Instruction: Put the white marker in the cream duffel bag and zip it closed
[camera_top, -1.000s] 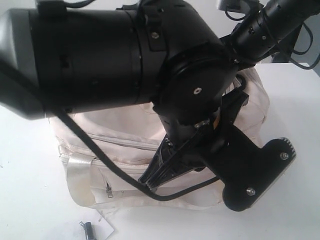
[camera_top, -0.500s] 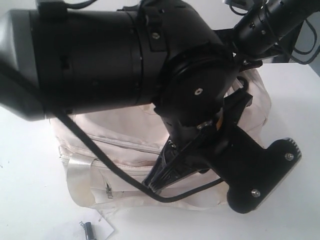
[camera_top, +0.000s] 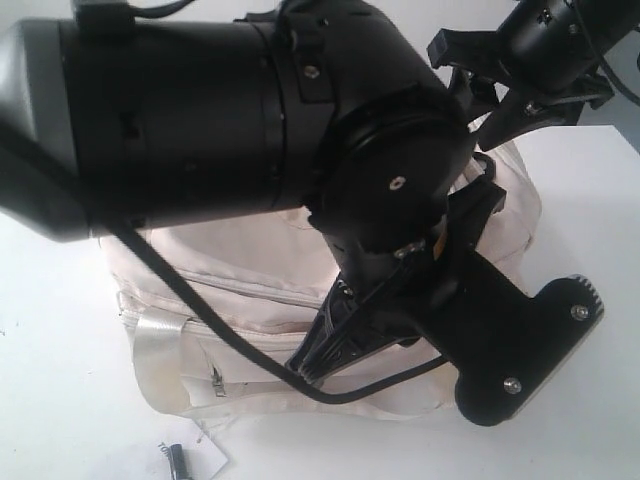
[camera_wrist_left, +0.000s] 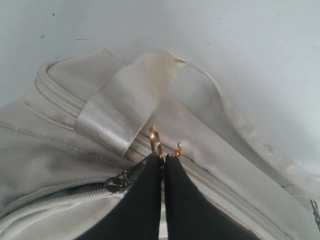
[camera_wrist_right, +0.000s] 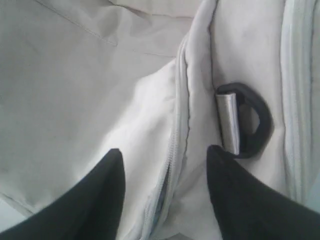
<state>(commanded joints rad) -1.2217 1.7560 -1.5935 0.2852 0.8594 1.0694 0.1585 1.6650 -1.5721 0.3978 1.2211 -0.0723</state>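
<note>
On the white table (camera_top: 60, 330) sits the cream bag (camera_top: 230, 260), and a big black arm (camera_top: 200, 110) hides much of it. The left gripper (camera_wrist_left: 163, 159) is at the bag's top, by the shiny strap (camera_wrist_left: 120, 110). Its fingers are pressed together and pinch the little gold zip pull (camera_wrist_left: 154, 137). The right gripper (camera_wrist_right: 165, 155) hangs over one end of the bag, next to a black ring (camera_wrist_right: 250, 120). Its fingers are partly open and hold nothing.

I cannot see the marker for sure. A tiny dark thing lies on a paper tag (camera_top: 205, 462) just in front of the bag, but it is too small to tell.

The bag looks soft and floppy, so I think it will bunch up when the zip is pulled. The zip pull is small and hard and likely slippery, so it needs a tight pinch. A good place for the right gripper to hold is the cloth by the ring, to keep the bag flat.
</note>
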